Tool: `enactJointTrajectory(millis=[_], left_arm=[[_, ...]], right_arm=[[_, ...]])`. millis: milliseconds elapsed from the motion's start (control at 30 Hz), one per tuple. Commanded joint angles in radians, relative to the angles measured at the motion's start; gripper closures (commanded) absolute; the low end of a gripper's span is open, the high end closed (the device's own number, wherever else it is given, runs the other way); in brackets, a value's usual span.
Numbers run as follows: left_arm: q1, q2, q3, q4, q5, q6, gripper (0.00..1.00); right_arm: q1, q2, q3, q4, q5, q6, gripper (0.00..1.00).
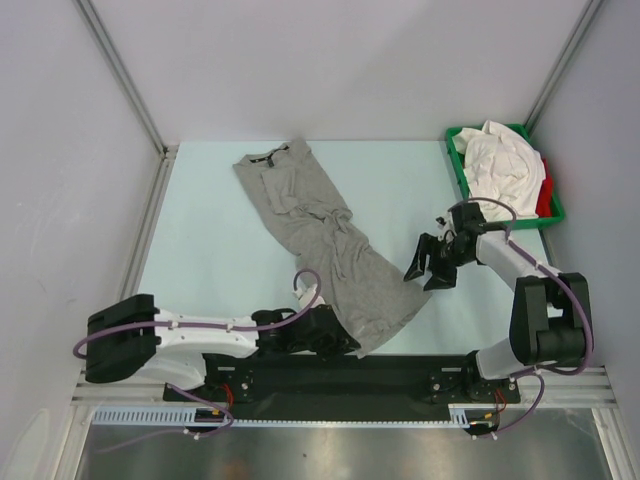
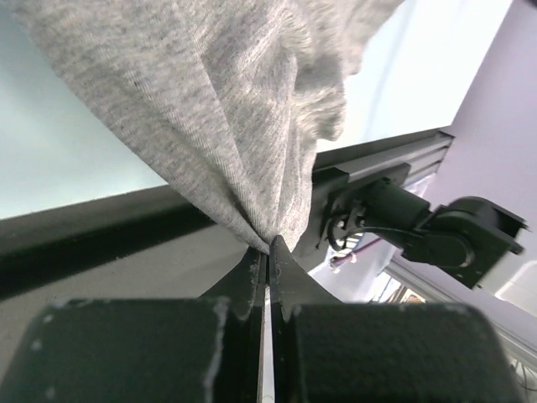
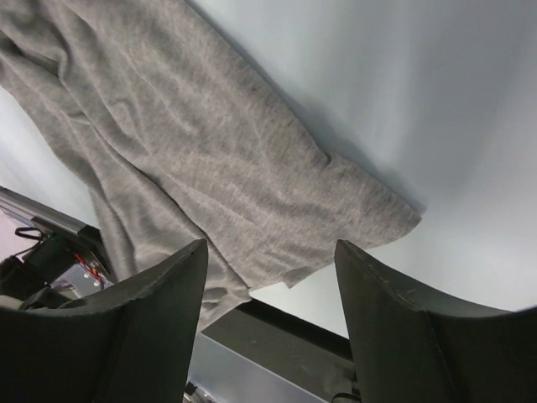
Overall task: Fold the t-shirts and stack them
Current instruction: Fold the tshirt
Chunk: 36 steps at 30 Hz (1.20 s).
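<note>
left gripper [image 2: 268, 249] was pressed together, pinching the near hem of the grey t-shirt [image 1: 318, 225], which lay rumpled and slantwise on the table [image 1: 205, 250], collar at the far side. right gripper [image 1: 432, 262] hung spread and empty near the hem's other corner. that corner probably wanted an equally firm pinch before both pulled apart evenly. white t-shirts [image 1: 498, 160] and a red one [image 1: 545, 197] sat in the green tray [image 1: 456, 165].

From above you see the left gripper's [image 1: 345, 345] fingertips at the grey t-shirt's [image 1: 330, 250] hem. Ahead of the right gripper's [image 3: 268, 248] jaws that shirt runs off the wrist view's top-left edge
</note>
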Motion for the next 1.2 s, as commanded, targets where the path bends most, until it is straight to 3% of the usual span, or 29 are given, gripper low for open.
enactJointTrajectory(millis=[0,100,233,500,967,1167], left_arm=[[-0.004,-0.04,-0.016,-0.044,-0.031,0.029,1.0],[-0.005,-0.022,-0.006,-0.03,-0.031,0.034,0.99],[-0.004,0.009,0.004,-0.007,-0.024,0.037,1.0],[-0.005,0.021,-0.007,0.024,0.007,0.043,1.0],[-0.004,0.007,-0.033,0.076,0.016,0.051,1.0],[-0.004,0.006,-0.041,0.09,0.019,0.052,1.0]], right_arm=[[-0.002,0.012,-0.019,-0.008,-0.02,-0.016,0.37],[0.001,0.015,-0.031,-0.022,0.027,-0.024,0.4],[0.021,0.032,-0.001,-0.016,0.093,-0.025,0.31],[0.05,0.178,0.058,0.004,0.161,-0.028,0.3],[0.08,0.127,0.098,-0.033,0.312,-0.033,0.28],[0.092,0.192,0.099,-0.014,0.268,-0.044,0.28]])
